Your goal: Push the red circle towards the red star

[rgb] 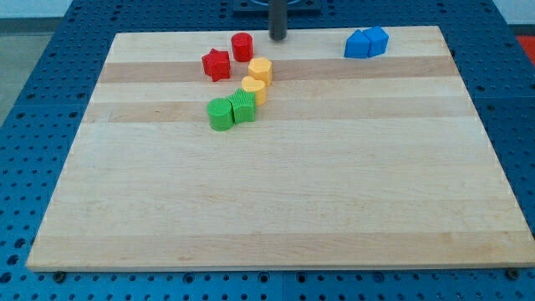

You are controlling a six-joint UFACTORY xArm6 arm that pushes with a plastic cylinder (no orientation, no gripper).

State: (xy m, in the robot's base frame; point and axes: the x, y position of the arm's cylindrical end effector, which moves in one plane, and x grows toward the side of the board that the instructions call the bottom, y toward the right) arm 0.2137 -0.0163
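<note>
You have a pale wooden tabletop (276, 201) on a blue pegboard, with every block gathered near the view's top edge. At the top right, two blue blocks (367, 43) sit touching each other, well apart from the rest. Left of centre, two green blocks (231, 110) stand side by side, with two yellow-orange blocks (257, 80) stacked diagonally just above them. The red star-shaped block (216, 64) lies at the cluster's upper left, and the red circle, a short cylinder (242, 47), stands just beside it to the upper right, a slim gap between them.

There is no pincer on this arm, so no open or closed state applies; you steer only my tip (277, 38), which sits at the top edge, near the circle's right side and not touching it.

To push well, I judge you should bring the tip behind the circle's upper right and drive down-left, through its centre, slowly, staying clear of the upper yellow block.

The circle is round, upright, with no long axis or heading to mind.
</note>
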